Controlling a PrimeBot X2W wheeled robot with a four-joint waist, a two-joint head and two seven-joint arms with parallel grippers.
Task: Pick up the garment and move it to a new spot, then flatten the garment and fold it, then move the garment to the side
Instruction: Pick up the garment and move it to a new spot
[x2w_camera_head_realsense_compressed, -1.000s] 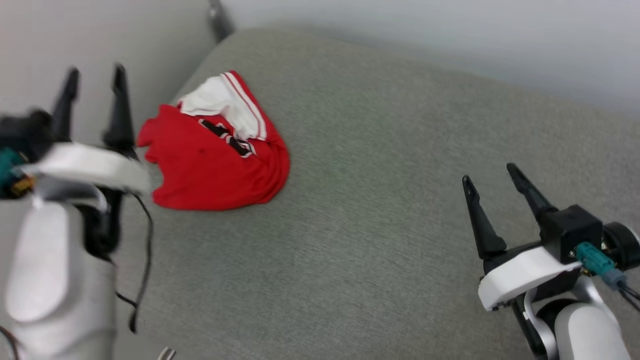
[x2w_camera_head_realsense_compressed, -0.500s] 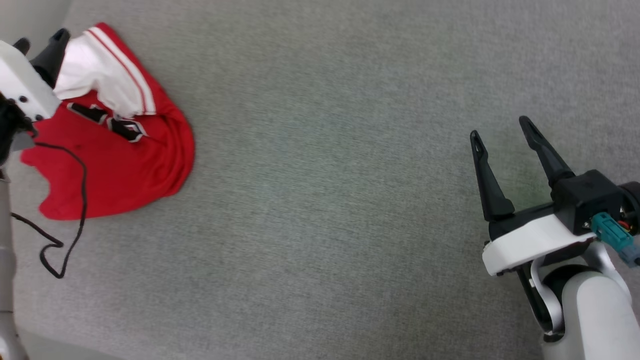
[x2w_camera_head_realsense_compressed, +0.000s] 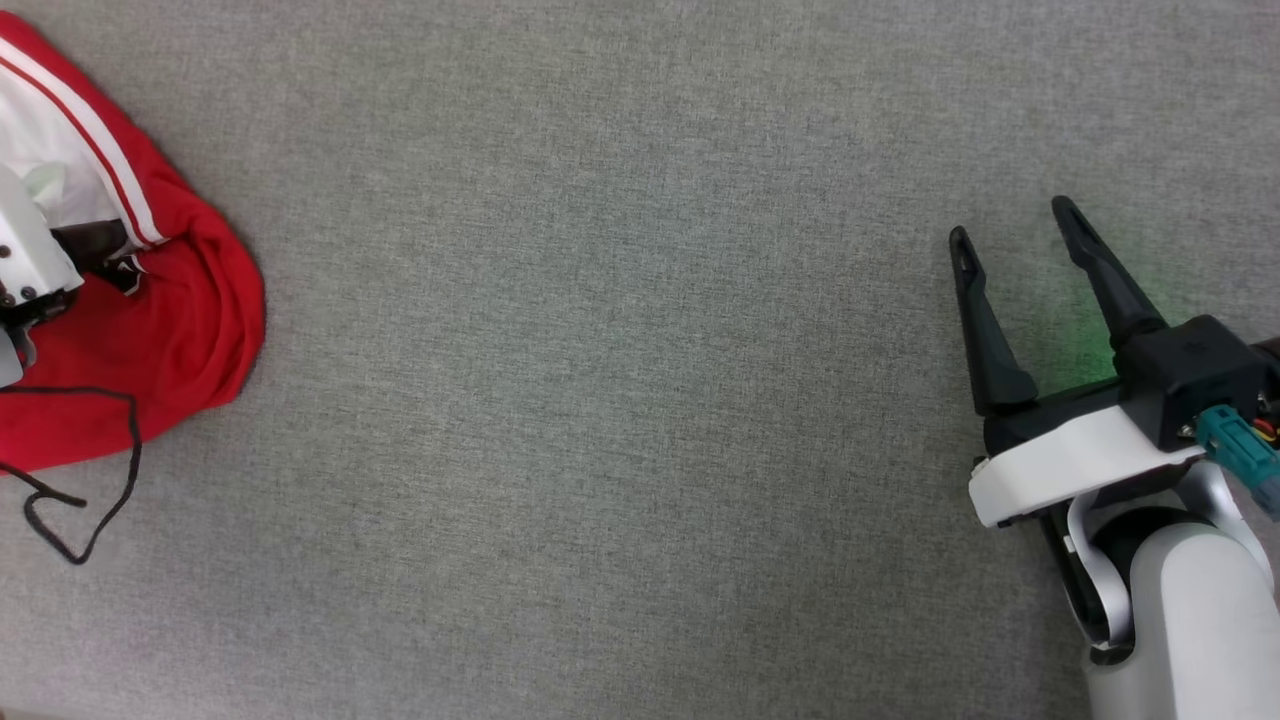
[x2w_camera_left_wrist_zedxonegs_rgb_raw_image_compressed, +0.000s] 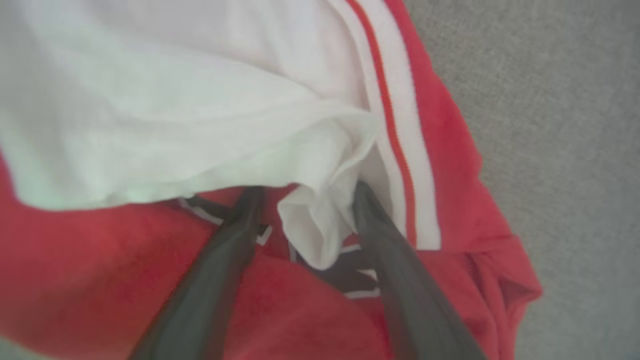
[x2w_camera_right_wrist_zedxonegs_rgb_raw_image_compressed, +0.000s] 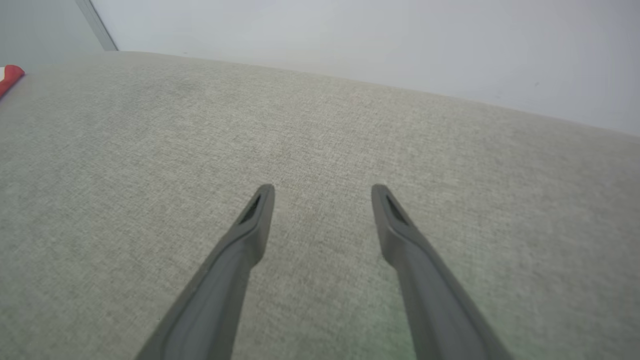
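Note:
The garment (x2w_camera_head_realsense_compressed: 190, 320) lies crumpled at the far left of the grey surface, red with a white, red-striped sleeve on top. In the left wrist view the garment (x2w_camera_left_wrist_zedxonegs_rgb_raw_image_compressed: 100, 285) is very close, and my left gripper (x2w_camera_left_wrist_zedxonegs_rgb_raw_image_compressed: 305, 192) stands open with its fingers (x2w_camera_left_wrist_zedxonegs_rgb_raw_image_compressed: 225, 260) astride a fold of the white sleeve (x2w_camera_left_wrist_zedxonegs_rgb_raw_image_compressed: 320, 220). The fingertips press into the cloth by the black lettering. In the head view its white wrist housing (x2w_camera_head_realsense_compressed: 25, 265) sits over the garment. My right gripper (x2w_camera_head_realsense_compressed: 1010, 220) hovers open and empty far to the right, also open in its own wrist view (x2w_camera_right_wrist_zedxonegs_rgb_raw_image_compressed: 322, 189). A red edge of the garment (x2w_camera_right_wrist_zedxonegs_rgb_raw_image_compressed: 10, 77) shows there.
The grey fabric surface (x2w_camera_head_realsense_compressed: 620, 400) stretches wide between the two arms. A black cable (x2w_camera_head_realsense_compressed: 95, 500) loops over the garment's lower edge. A pale wall (x2w_camera_right_wrist_zedxonegs_rgb_raw_image_compressed: 350, 40) rises behind the surface's far edge, with a grey post (x2w_camera_right_wrist_zedxonegs_rgb_raw_image_compressed: 97, 25) at its left corner.
The head camera has turned, so the garment now sits at the view's left edge. My left gripper has come down onto the garment, its fingers around the sleeve fold. The right gripper stays open.

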